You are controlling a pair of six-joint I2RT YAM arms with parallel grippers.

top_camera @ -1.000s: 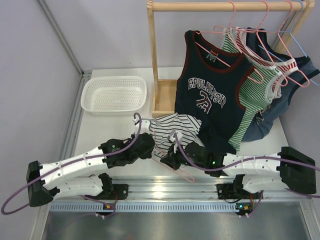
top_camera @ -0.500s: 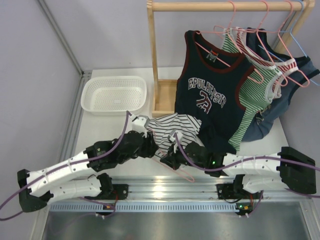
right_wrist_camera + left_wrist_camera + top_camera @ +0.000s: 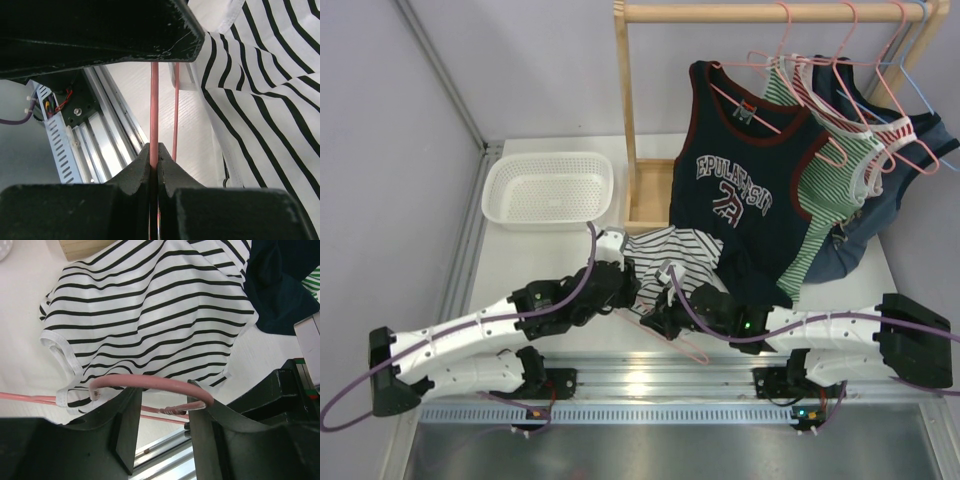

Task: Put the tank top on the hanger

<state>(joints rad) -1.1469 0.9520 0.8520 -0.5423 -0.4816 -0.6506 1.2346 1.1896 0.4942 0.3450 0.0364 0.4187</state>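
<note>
The tank top (image 3: pixel 665 252), white with thin dark stripes, lies crumpled on the table in front of the rack; it also fills the left wrist view (image 3: pixel 150 315). The pink hanger (image 3: pixel 691 348) lies partly under it, one corner poking out toward the near rail. My left gripper (image 3: pixel 623 287) is open at the top's left edge. In the left wrist view the hanger's hook (image 3: pixel 150 383) arches across the tips of its fingers (image 3: pixel 125 425), and the left gripper (image 3: pixel 162 407) holds nothing. My right gripper (image 3: pixel 154 152) is shut on a straight wire of the hanger (image 3: pixel 154 105), beside the top's hem (image 3: pixel 260 115).
A white basket (image 3: pixel 548 190) sits at the back left. A wooden rack (image 3: pixel 629 120) holds a navy lettered top (image 3: pixel 745 180), a green striped top (image 3: pixel 830 170) and a light blue hanger (image 3: pixel 920 90). An aluminium rail (image 3: pixel 650 375) runs along the near edge.
My left arm swung back and then forward, and its gripper now sits a little further right against the tank top's edge. The right arm has not moved.
</note>
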